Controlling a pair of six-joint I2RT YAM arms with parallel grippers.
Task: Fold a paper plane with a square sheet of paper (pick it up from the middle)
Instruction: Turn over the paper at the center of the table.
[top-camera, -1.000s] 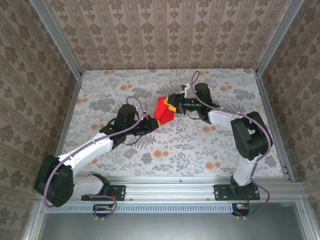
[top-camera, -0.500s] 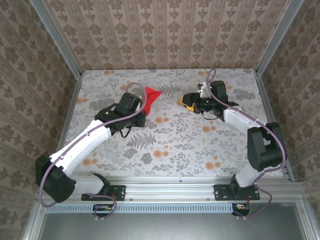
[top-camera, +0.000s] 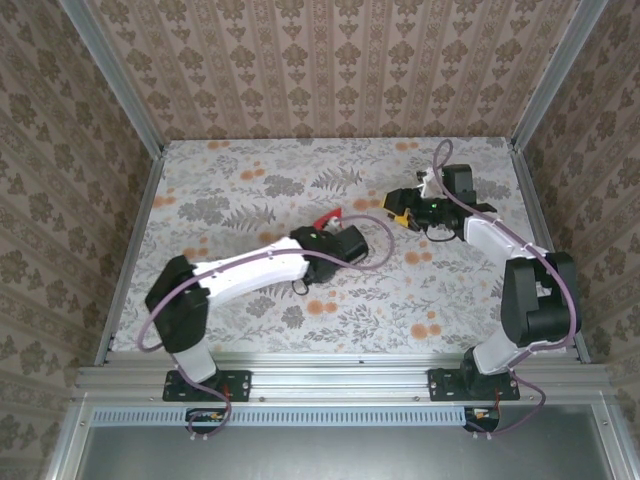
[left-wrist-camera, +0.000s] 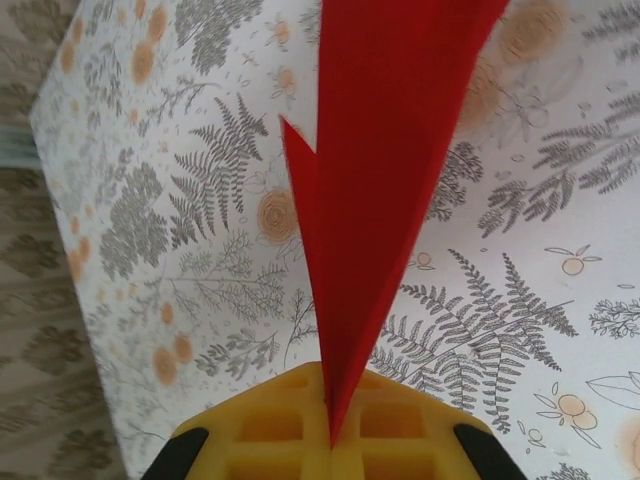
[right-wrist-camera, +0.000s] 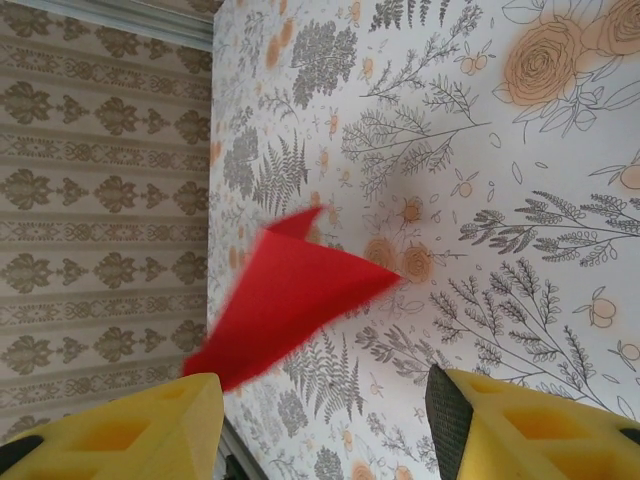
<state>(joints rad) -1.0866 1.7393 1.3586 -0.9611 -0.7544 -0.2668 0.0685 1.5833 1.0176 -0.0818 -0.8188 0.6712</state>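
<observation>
From above, my left gripper (top-camera: 334, 223) sits near mid-table, clamped on the red paper plane (top-camera: 325, 216), which pokes out from its tips. My right gripper (top-camera: 397, 209) hangs well apart to the right over the floral table (top-camera: 220, 190). At my left wrist, yellow pads (left-wrist-camera: 270, 440) pinch the plane's folded edge tight, the paper fanning away. At my right wrist, my yellow fingers (right-wrist-camera: 130, 430) stand wide apart with nothing between them, and the plane shows blurred beyond.

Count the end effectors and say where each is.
2. The left end effector, over the middle of the table, is shut on the folded red paper; the right end effector, just right of the middle, stands open and empty.
</observation>
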